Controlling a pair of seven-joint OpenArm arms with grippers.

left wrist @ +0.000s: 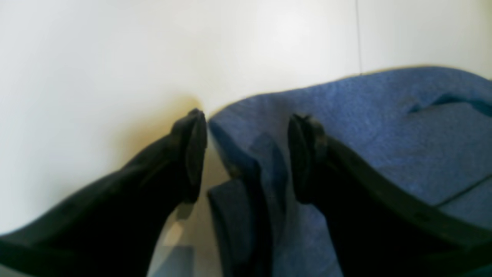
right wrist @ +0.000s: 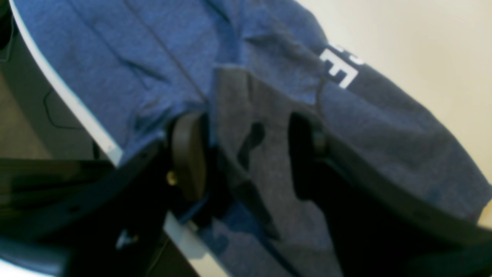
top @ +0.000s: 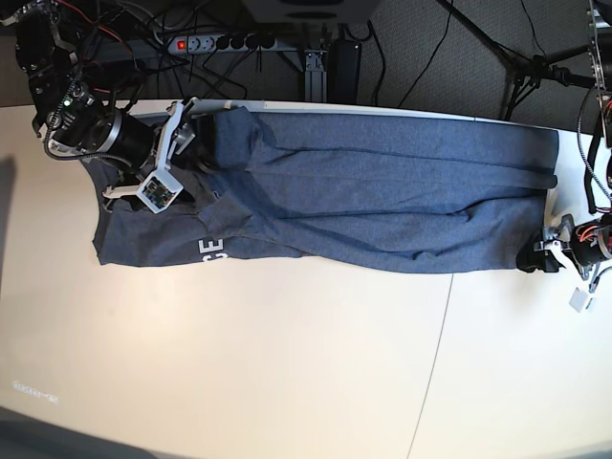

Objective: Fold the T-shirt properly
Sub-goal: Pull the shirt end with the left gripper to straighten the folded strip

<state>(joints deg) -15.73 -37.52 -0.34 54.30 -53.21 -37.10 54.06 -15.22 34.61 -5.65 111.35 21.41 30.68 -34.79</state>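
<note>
T-shirt lies lengthwise along the counter's far edge. Left gripper wide, jaws straddling a raised corner fold, likely to pinch it. Right gripper wide around bunched cloth at the other end, nothing clamped yet

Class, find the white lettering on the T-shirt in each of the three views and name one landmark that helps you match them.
Left wrist: white lettering not in view; only plain blue cloth of the T-shirt shows.
Right wrist: white lettering at upper right, near the shirt's edge against the table.
Base: white lettering at lower left of the shirt, below the right gripper.
Shared landmark: the T-shirt's edge against the cream table.
</note>
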